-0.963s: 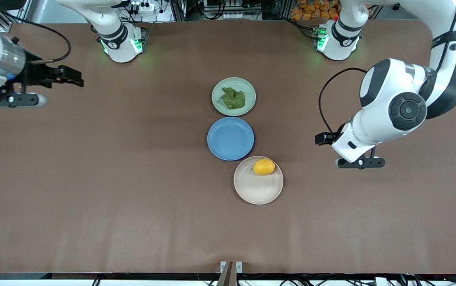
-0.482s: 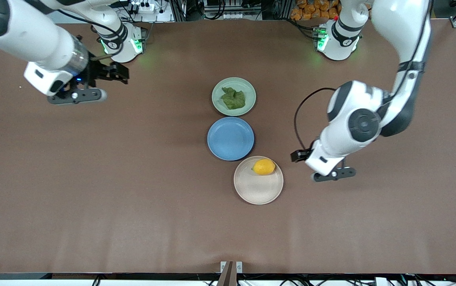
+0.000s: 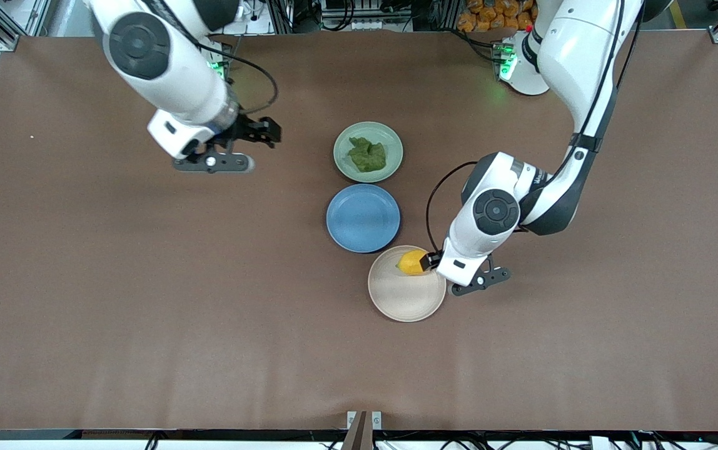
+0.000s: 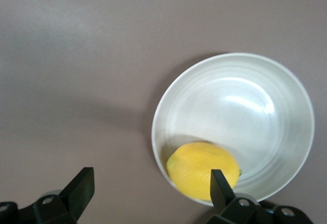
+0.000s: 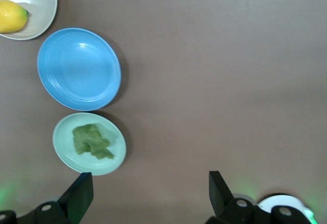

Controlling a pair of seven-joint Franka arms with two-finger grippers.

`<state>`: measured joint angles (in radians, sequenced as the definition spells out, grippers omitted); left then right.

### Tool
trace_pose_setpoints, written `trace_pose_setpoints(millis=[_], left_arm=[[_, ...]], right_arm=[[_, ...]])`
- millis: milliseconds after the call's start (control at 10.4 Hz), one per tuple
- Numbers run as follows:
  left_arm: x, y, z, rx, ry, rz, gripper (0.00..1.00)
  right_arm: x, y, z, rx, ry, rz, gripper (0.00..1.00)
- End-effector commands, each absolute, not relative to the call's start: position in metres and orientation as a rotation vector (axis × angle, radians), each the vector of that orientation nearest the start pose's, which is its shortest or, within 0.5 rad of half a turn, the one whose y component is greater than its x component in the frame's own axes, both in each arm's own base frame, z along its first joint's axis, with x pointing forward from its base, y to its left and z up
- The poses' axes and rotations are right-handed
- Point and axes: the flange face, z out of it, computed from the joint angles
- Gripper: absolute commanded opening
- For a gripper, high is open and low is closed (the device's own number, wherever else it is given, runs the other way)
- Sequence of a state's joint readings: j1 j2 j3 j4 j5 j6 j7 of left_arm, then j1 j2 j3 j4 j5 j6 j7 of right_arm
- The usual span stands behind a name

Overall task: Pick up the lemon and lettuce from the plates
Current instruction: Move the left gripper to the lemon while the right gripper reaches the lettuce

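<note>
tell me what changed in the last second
Both arms swung in toward the plates. The left gripper, open, is now over the edge of the beige plate by the lemon; the right gripper, open, is over bare table. Nothing grasped. Lemon, lettuce and plates stayed put.

The worktop (image 3: 146, 281) is matt brown. The plates (image 4: 286, 101) (image 5: 64, 155) look smooth and faintly glossy, the lemon (image 4: 202, 169) waxy with a fine dimpled skin, the lettuce (image 3: 367, 154) wrinkled and dull.
</note>
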<state>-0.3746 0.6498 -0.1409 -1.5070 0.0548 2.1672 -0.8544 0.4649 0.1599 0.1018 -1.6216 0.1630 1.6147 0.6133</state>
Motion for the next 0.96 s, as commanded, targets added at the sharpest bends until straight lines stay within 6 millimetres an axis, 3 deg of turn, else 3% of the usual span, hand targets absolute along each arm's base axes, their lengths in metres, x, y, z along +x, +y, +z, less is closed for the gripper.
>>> trace_pose_setpoints(millis=[0,289,482,771,867], left_arm=[[0.632,-0.355,0.281,-3.113,-0.707,-0.06,1.0],[0.619,-0.377,0.276,-2.979,-1.084,-0.108,1.0],[0.614,-0.384,0.273,-2.853,-1.391,-0.098,1.0],[0.609,-0.39,0.263,-2.75,-1.573,-0.075,1.0],[0.603,-0.398,0.249,-2.712,-1.609,-0.061,1.0]], right_arm=[[0.496,0.357,0.481,-3.037,0.145,0.417,1.0],[0.484,0.405,0.431,-3.058,0.257,0.438,1.0],[0.476,0.426,0.393,-3.041,0.304,0.376,1.0],[0.443,0.44,0.336,-3.039,0.316,0.318,1.0],[0.432,0.446,0.32,-3.037,0.345,0.303,1.0]])
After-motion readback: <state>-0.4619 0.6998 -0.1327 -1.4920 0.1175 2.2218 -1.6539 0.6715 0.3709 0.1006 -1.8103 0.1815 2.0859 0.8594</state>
